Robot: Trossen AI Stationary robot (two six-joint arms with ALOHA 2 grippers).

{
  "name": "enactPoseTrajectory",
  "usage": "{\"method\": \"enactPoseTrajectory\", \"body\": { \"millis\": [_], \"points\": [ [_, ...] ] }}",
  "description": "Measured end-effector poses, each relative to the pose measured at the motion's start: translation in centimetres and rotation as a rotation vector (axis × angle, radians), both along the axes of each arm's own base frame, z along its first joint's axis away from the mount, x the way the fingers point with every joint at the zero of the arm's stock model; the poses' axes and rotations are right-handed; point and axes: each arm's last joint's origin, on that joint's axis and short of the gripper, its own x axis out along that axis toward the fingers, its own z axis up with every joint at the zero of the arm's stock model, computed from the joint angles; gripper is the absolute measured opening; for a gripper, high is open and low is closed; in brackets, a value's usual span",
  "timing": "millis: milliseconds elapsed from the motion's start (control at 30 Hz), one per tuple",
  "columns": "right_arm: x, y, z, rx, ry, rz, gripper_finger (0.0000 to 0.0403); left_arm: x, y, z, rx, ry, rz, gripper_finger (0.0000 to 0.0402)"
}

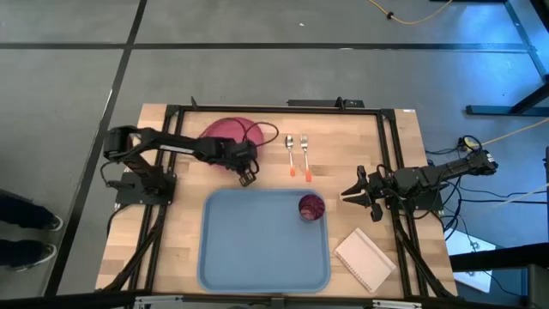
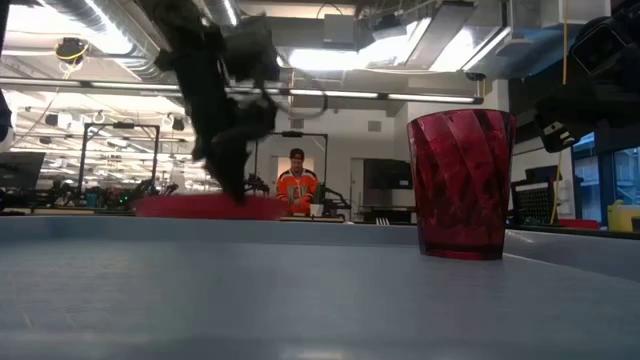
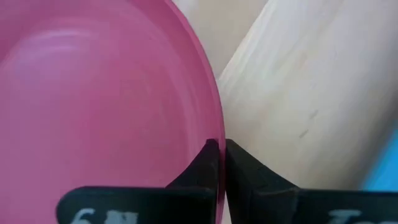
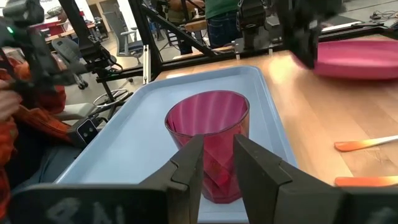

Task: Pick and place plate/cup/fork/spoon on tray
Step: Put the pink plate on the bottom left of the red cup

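The left tool is pinching the thin rim of the plate near the worktop's far edge, its fingers clenched on it. The grip is sitting only at the plate's edge, so in my judgement the plate could tilt or slip out while it is being lifted, and its low side could knock against the rim of the tray on the way in. The left arm is reaching across from the left edge, wrist bent down. The right tool is waiting beside the tray's right side with its fingers released, pointing at the cup, which is standing in the tray's far right corner. The fork and the spoon are lying side by side beyond the tray.
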Motion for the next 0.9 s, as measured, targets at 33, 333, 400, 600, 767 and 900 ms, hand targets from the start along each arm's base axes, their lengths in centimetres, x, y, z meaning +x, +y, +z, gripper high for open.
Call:
{"method": "enactPoseTrajectory", "body": {
  "millis": [33,333,400,600,767,900],
  "points": [
    [0.0,0.0,0.0,0.000,0.000,0.000,0.0091,-0.1,-0.1,1.1,0.002,-0.021,-0.013,0.0003],
    [0.0,0.0,0.0,0.000,0.001,0.000,0.0091,-1.8,-4.0,8.5,0.032,-0.132,-0.159,0.0002],
    [0.0,0.0,0.0,0.000,-0.001,0.000,0.0091,-2.4,-5.3,9.2,0.020,-0.150,-0.200,0.0002],
    [0.0,0.0,0.0,0.000,0.001,0.000,0.0091,-2.7,-9.5,9.7,-0.021,-0.206,-0.242,0.0002],
    [0.0,0.0,0.0,0.000,0.000,0.000,0.0091,-2.5,-13.0,8.8,-0.070,-0.209,-0.270,0.0007],
    [0.0,0.0,0.0,-0.001,0.003,0.000,0.0091,-2.7,-15.8,8.7,-0.136,-0.251,-0.294,0.0009]
  ]
}}
